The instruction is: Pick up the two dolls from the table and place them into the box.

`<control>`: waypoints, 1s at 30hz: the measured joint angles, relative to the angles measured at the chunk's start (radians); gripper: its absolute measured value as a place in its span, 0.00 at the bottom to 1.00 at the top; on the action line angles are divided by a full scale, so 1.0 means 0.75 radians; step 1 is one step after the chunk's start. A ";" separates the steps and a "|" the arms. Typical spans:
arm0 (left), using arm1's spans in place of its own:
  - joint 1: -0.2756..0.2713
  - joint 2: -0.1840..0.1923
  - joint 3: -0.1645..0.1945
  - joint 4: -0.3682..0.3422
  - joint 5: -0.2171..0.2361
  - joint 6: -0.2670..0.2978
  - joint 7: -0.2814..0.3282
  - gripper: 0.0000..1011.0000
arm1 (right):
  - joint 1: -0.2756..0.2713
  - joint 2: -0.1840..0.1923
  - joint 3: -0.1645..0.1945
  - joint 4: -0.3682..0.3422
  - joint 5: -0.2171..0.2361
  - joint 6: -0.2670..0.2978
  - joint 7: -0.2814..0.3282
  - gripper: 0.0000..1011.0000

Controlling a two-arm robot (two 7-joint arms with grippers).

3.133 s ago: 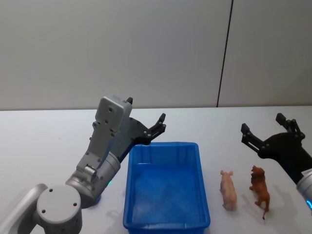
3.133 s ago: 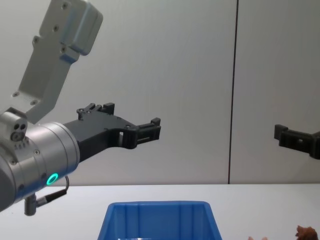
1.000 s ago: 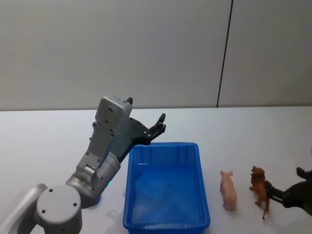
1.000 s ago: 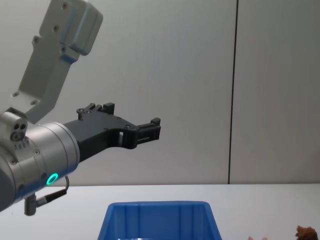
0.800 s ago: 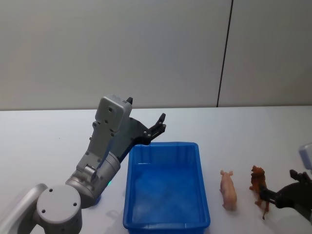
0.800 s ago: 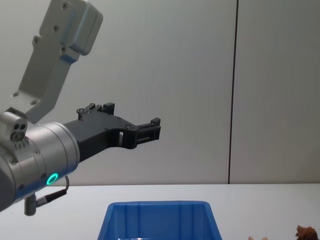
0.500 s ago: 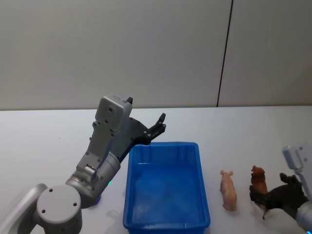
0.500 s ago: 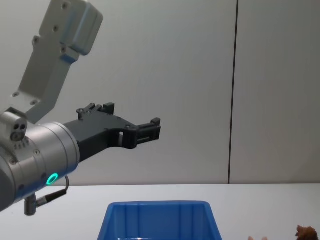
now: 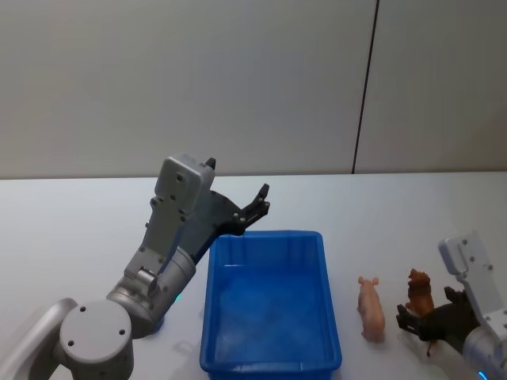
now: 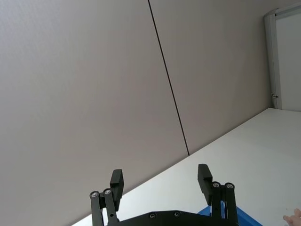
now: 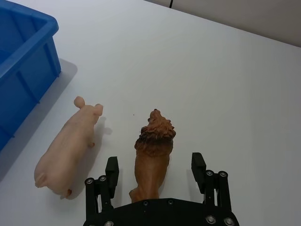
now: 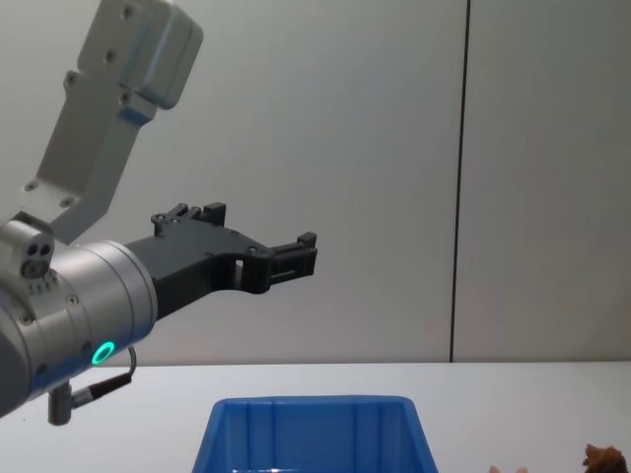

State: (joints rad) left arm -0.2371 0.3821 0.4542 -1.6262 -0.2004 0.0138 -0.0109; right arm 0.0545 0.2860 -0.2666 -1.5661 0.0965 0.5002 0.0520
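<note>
Our right hand stands wide open around the rear of the brown doll, touching it on neither side. That doll stands on the table, with the pink doll just beside it, between it and the box. Our left hand, also spread, hangs raised near the box's far rim

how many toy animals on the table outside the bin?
2. A pale pink pig toy sits on the white table right of the blue plastic bin; a brown lion toy beside it stands between the open fingers of the right gripper. Left gripper is raised, open.
</note>
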 joint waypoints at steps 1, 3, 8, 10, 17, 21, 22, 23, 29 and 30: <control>0.000 0.000 0.000 0.000 0.000 0.000 0.000 0.99 | 0.000 0.000 0.000 0.000 0.000 0.000 0.000 0.95; 0.000 0.000 0.000 0.000 0.000 0.000 0.000 0.99 | 0.008 -0.008 -0.003 0.012 -0.007 0.005 -0.005 0.90; 0.000 0.000 0.000 0.000 0.000 0.000 0.000 0.99 | 0.016 -0.017 -0.007 0.026 -0.014 0.010 -0.011 0.78; 0.000 0.000 0.000 0.000 0.000 0.000 0.000 0.99 | 0.019 -0.020 -0.008 0.031 -0.017 0.012 -0.012 0.70; 0.000 0.000 0.000 0.000 0.000 0.000 0.000 0.99 | 0.025 -0.028 -0.011 0.042 -0.023 0.017 -0.017 0.51; 0.000 0.000 0.000 0.000 0.000 0.000 0.000 0.99 | 0.027 -0.029 -0.011 0.045 -0.025 0.018 -0.017 0.40; 0.000 0.000 0.000 0.000 0.000 0.000 0.000 0.99 | 0.027 -0.030 -0.011 0.045 -0.025 0.018 -0.017 0.39; 0.000 0.000 0.000 0.000 0.000 0.000 0.000 0.99 | 0.027 -0.030 -0.011 0.045 -0.025 0.016 -0.019 0.38; 0.000 0.000 0.000 0.000 0.000 0.000 0.000 0.99 | 0.024 -0.030 -0.006 0.039 -0.028 -0.017 -0.039 0.38; 0.000 0.000 0.000 0.000 0.000 0.000 0.000 0.99 | 0.023 -0.029 -0.005 0.037 -0.029 -0.023 -0.042 0.38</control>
State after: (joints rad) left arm -0.2371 0.3821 0.4542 -1.6262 -0.2004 0.0138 -0.0109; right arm 0.0721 0.2640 -0.2702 -1.5381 0.0750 0.4826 0.0206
